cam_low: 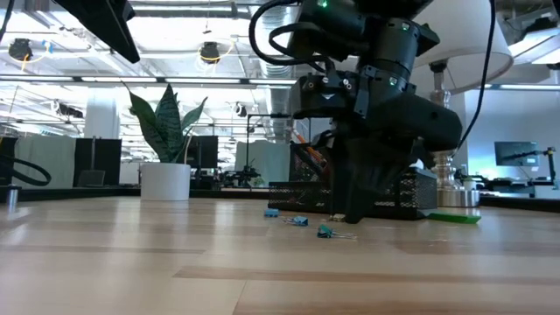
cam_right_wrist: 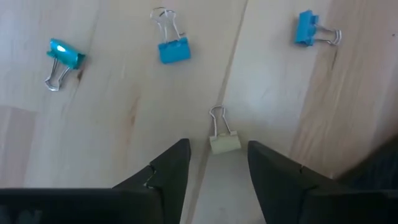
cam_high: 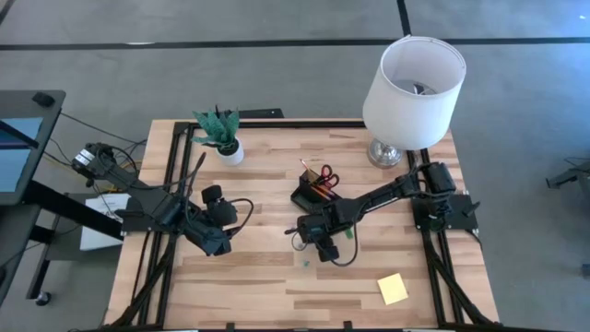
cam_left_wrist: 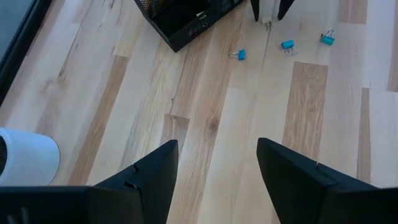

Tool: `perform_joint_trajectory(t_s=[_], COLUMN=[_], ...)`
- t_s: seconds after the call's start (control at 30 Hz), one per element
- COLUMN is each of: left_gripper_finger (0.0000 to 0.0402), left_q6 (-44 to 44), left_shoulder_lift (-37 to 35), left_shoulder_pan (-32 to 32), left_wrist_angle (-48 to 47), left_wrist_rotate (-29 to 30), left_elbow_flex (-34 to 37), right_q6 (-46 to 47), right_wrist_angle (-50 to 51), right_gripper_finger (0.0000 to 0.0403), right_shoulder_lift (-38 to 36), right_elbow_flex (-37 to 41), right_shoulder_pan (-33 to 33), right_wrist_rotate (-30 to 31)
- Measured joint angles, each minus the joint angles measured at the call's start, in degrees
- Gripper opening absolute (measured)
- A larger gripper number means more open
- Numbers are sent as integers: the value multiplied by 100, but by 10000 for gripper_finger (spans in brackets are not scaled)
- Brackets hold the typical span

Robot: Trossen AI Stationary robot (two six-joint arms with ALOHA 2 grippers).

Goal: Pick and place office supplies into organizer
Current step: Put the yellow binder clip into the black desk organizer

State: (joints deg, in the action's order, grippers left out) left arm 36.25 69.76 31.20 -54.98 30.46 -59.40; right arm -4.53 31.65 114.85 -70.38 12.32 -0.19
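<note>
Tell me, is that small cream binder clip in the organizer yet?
Out. The small cream binder clip lies on the wooden table, between the right gripper's open fingers.

We find the right arm reaching from its base at the table's right edge toward the middle, wrist bent down, so that the right gripper (cam_right_wrist: 217, 163) stands at the tabletop with its fingers (cam_right_wrist: 168, 168) parted. We find the left arm folded near the table's left side, the left gripper (cam_left_wrist: 214, 171) raised above the surface, fingers spread and holding nothing.
</note>
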Motion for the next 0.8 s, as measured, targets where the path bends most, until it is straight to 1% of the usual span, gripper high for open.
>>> perform_joint_trajectory(t_s=[0.23, 0.53, 0.8], left_gripper_finger=[217, 217, 217], left_q6=[0, 0, 0], left_shoulder_lift=[0, 0, 0], left_shoulder_pan=[0, -2, -1], left_wrist_angle=[0, -2, 0], left_wrist_rotate=[2, 11, 22], left_elbow_flex=[0, 0, 0], right_q6=[-460, -510, -320], right_wrist_angle=[-225, -316, -313], right_gripper_finger=[136, 135, 91], right_shoulder_lift=[0, 4, 7], right_elbow_flex=[39, 39, 36], right_shoulder_pan=[0, -46, -46], right_wrist_rotate=[-41, -46, -16])
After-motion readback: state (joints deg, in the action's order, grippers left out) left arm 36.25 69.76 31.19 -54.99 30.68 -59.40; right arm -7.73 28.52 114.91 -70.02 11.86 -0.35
